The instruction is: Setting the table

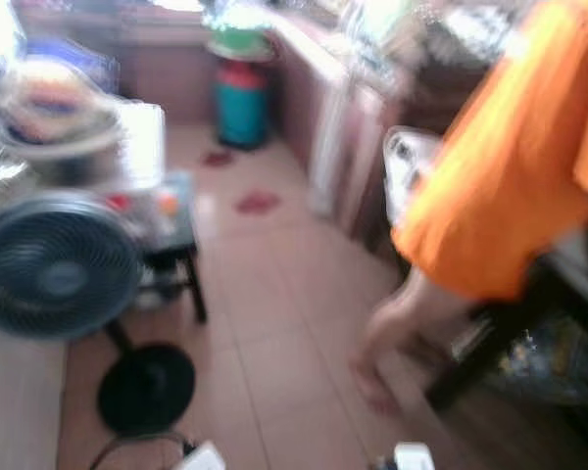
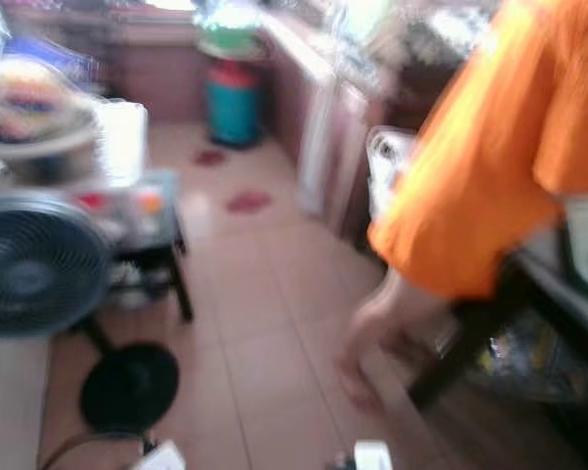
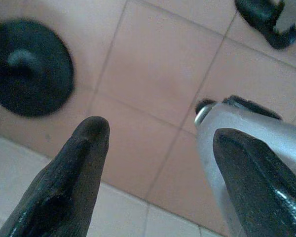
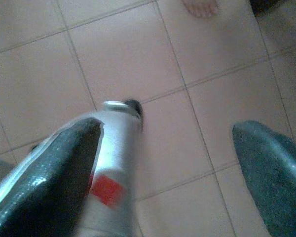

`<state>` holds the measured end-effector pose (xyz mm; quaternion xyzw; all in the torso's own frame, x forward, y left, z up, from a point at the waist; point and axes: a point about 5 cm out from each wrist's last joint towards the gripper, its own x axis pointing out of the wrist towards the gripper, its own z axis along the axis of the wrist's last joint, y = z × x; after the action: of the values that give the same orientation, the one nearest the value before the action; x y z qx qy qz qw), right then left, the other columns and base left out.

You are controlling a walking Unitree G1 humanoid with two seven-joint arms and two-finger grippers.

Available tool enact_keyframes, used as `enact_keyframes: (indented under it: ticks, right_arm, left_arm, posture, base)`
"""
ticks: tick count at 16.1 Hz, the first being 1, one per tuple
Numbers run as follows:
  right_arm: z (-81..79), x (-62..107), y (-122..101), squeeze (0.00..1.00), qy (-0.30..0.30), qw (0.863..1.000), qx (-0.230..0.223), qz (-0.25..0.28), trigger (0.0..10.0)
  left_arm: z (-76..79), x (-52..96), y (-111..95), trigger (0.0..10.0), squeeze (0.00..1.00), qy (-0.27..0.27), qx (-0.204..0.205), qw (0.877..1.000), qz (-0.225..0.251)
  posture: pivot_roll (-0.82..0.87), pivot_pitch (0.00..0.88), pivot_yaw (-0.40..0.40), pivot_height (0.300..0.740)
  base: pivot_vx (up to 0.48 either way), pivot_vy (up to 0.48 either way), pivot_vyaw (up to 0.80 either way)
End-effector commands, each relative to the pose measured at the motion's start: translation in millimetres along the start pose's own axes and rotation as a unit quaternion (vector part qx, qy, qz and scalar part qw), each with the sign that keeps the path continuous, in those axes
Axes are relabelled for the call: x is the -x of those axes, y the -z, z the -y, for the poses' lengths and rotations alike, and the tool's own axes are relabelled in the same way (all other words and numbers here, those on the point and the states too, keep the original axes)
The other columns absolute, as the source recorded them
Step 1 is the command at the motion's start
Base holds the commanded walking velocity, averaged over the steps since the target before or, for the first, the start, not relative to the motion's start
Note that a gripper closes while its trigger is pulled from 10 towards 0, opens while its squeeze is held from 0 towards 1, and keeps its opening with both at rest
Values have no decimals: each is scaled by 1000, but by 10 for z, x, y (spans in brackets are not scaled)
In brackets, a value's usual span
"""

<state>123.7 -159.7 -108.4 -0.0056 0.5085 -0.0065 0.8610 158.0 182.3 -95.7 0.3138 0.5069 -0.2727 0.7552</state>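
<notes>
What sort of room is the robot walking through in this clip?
Most likely a lived-in home kitchen or utility area, though the head views are blurred. It has a pink tiled floor, a standing fan beside a cluttered low table, a counter run along the wall, and a person in an orange shirt.

Floor fan (image 1: pixel 54 266) (blurred) opposite a person's orange sleeve (image 1: pixel 510 166)
</notes>
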Motion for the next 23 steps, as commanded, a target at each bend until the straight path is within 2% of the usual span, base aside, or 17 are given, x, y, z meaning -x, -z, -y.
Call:
enact_keyframes:
  ticks: [1, 2, 4, 5, 8, 11, 13, 14, 16, 17, 20, 23]
  right_arm:
    - [-53, 38, 203, 0, -8, 999, 6, -41, 10000]
    - [-71, 43, 222, 0, -9, 999, 7, -43, 10000]
    - [1, 28, 159, 0, -5, 999, 5, -35, 10000]
    - [9, 28, 151, 0, -5, 999, 2, -32, 10000]
    - [-3, 31, 161, 0, -4, 999, -10, -31, 10000]
    - [-59, 44, 211, 0, -7, 999, -23, -32, 10000]
    - [-16, 37, 179, 0, -2, 999, -33, -29, 10000]
    - [8, 36, 175, 0, 4, 999, -41, -27, 10000]
    - [128, 32, 143, 0, 16, 998, -55, -26, 10000]
    - [266, 11, 24, 0, 24, 998, -52, -19, 10000]
    - [363, 0, -74, 0, 29, 999, -36, -11, 10000]
    - [357, -6, -104, 0, 25, 999, -27, -8, 10000]
  left_arm:
    - [41, -5, 14, 10000, 0, 4, -6, 1000, -2]
    - [39, -4, 15, 10000, 0, 3, -7, 1000, -2]
    - [35, -3, 15, 10000, 0, 5, -18, 1000, -3]
    - [31, -3, 3, 10000, 0, 5, -37, 999, -2]
    - [22, -1, 7, 10000, 0, 5, -42, 999, -2]
    - [4, 1, 1, 10000, 0, 4, -71, 997, -4]
    - [-3, 2, -1, 10000, 0, 0, -71, 997, -3]
    - [-6, 2, -5, 10000, 0, -3, -68, 998, 1]
    - [-1, 3, 0, 10000, 0, -14, -15, 1000, 14]
    - [8, 1, -2, 10000, 0, -17, 2, 1000, 16]
    - [36, -4, -18, 10000, 0, -8, 0, 1000, 18]
    - [44, -5, -17, 10000, 0, -5, 6, 1000, 18]
  posture:
    - [136, 1, -43, 740]
    - [136, 1, -43, 740]
    - [137, 1, -43, 740]
    - [137, 1, -43, 740]
    - [139, 7, -17, 740]
    - [133, 9, 9, 740]
    - [129, 10, 17, 740]
    - [122, 15, 26, 740]
    - [114, 18, 13, 740]
    - [112, 19, 1, 740]
    - [108, 20, -21, 740]
    - [106, 22, -31, 740]
  base:
    - [0, 0, -763]
    - [0, 0, -763]
    - [0, 0, -763]
    - [0, 0, -763]
    - [0, 0, -760]
    - [0, 0, 0]
    - [0, 0, 0]
    - [0, 0, 0]
    - [0, 0, 0]
    - [0, 0, -800]
    - [0, 0, -800]
    - [0, 0, -800]
